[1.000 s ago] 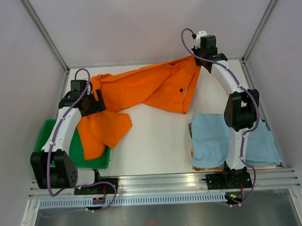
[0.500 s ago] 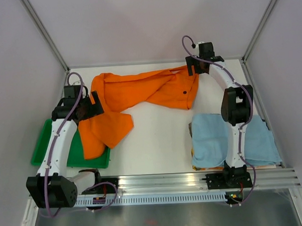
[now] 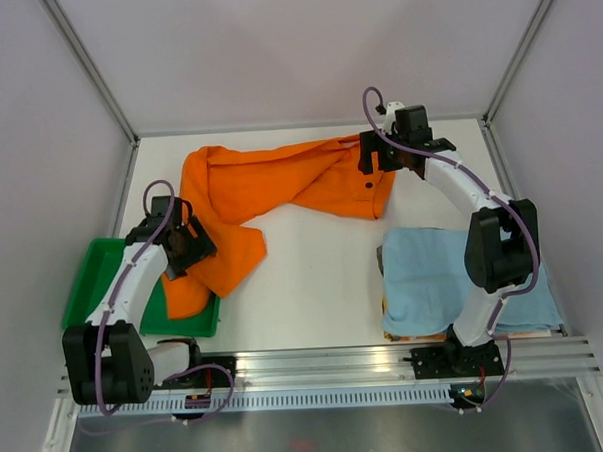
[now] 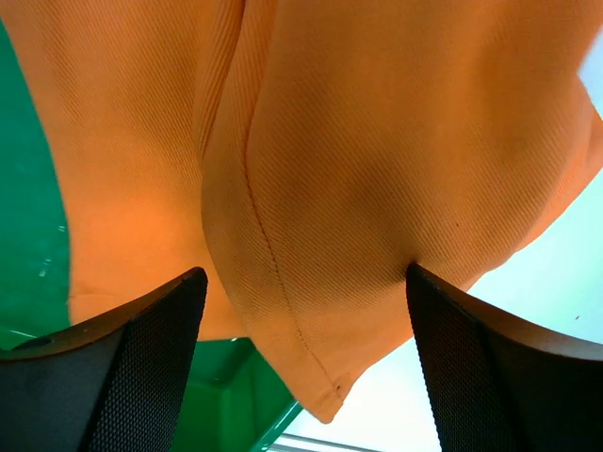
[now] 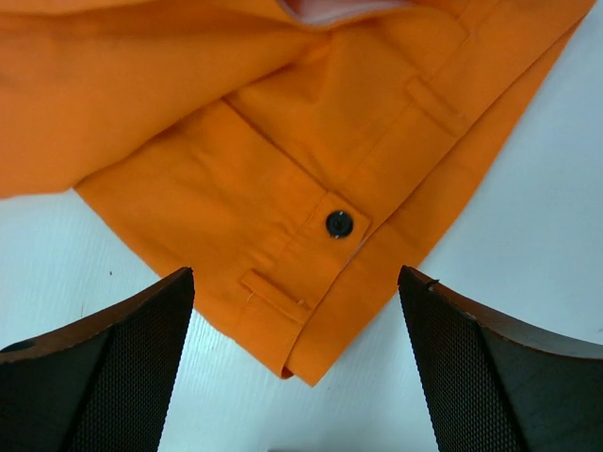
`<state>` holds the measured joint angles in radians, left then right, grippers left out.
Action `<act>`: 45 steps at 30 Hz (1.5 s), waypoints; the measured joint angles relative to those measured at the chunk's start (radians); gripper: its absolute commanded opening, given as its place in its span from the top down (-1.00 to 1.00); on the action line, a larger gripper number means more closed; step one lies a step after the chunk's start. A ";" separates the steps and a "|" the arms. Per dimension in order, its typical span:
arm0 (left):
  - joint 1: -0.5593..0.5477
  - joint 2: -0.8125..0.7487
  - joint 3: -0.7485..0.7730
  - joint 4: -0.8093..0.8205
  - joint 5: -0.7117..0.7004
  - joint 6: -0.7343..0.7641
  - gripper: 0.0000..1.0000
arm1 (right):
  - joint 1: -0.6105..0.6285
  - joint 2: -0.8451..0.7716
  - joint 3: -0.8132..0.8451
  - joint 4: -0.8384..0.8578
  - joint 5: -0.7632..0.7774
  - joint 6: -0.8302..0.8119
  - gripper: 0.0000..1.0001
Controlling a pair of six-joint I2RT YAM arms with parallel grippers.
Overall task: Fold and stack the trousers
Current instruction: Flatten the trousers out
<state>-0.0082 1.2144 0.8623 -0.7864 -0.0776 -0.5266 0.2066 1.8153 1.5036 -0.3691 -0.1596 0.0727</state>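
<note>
The orange trousers (image 3: 270, 182) lie crumpled across the back of the white table. Their waist is at the right and one leg end (image 3: 223, 259) is folded down over the green tray (image 3: 92, 285). My left gripper (image 3: 189, 243) hovers open over that leg end. In the left wrist view its fingers (image 4: 151, 358) straddle the hem corner (image 4: 325, 400) without closing on it. My right gripper (image 3: 368, 159) is open above the waist. The right wrist view shows the waistband with its black button (image 5: 339, 224) and a belt loop (image 5: 273, 292) lying flat between the spread fingers (image 5: 122, 367).
A light blue cloth (image 3: 434, 280) lies folded at the near right, under the right arm. The green tray sits at the near left, partly covered by orange fabric. Grey walls enclose the table on three sides, and a metal rail (image 3: 318, 365) runs along the near edge.
The right gripper has opened and let the waist drop flat onto the table, then shifted toward the near side. The left arm has drawn back toward the near side, over the leg end.
</note>
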 measured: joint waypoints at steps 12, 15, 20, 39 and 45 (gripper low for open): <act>0.000 -0.056 -0.037 0.055 0.017 -0.116 0.95 | 0.006 0.006 -0.031 -0.004 -0.028 0.019 -0.90; 0.000 -0.073 0.078 0.022 -0.006 -0.090 0.95 | 0.012 0.012 -0.046 0.000 -0.029 0.026 -0.90; 0.007 -0.056 0.359 0.016 -0.071 -0.042 0.95 | 0.027 0.028 -0.090 0.003 -0.031 0.041 -0.90; 0.436 0.671 1.077 0.106 0.030 -0.126 -0.96 | 0.038 0.140 -0.103 0.005 0.067 0.109 -0.92; 0.426 0.659 1.137 0.103 0.045 -0.095 -0.99 | 0.038 0.148 -0.102 0.011 0.047 0.182 -0.91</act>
<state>0.4183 1.8732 1.9995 -0.6838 -0.0322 -0.6220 0.2443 1.9629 1.4017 -0.3584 -0.1127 0.2546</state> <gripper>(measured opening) 0.993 0.958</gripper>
